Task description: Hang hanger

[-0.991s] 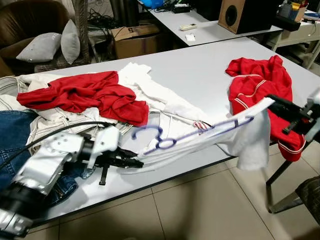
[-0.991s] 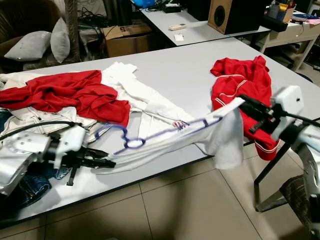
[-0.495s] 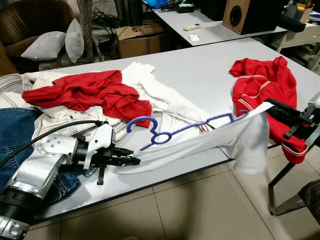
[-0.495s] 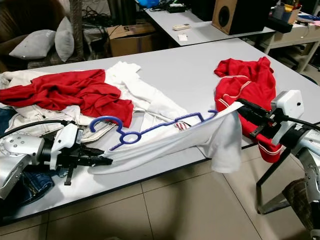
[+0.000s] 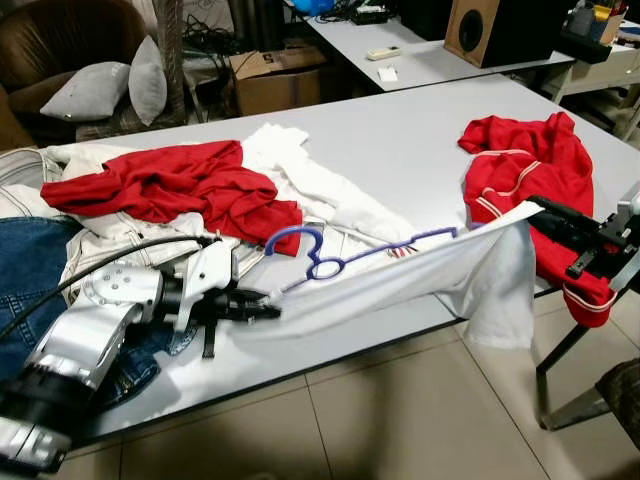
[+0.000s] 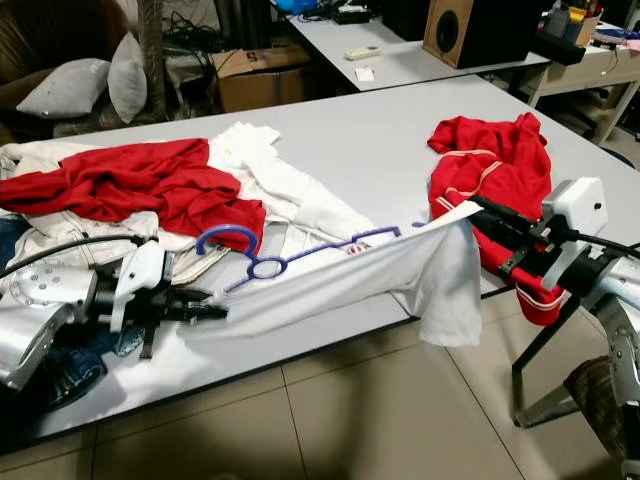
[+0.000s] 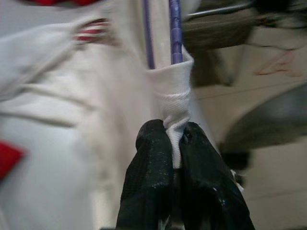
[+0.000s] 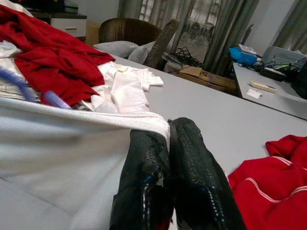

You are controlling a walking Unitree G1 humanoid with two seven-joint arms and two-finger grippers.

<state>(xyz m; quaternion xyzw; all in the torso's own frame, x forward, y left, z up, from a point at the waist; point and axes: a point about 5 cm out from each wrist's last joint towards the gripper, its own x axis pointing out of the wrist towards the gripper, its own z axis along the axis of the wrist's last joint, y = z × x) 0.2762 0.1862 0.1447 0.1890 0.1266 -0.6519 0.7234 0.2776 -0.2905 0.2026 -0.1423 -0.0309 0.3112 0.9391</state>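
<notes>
While stretched taut, soft white shirt (image 5: 420, 285), thin purple hanger (image 5: 330, 262), ribbed hem.

- A big grey table (image 5: 400, 140) is holding lots of clothes.
- A red shirt (image 5: 170, 185) is lying on white clothes (image 5: 310, 185).
- Blue jeans (image 5: 25, 270) are sitting at one end.
- A red jacket (image 5: 525, 165) is hanging over the other edge.

The left arm reaches low across the front, its left gripper (image 5: 268, 311) pointing to the robot's right with both black fingers (image 7: 153, 167) pinched together on white cloth. The right gripper (image 6: 480, 207) points leftward, level, its fingers (image 8: 192, 158) likewise pressed closed on cloth.
</notes>
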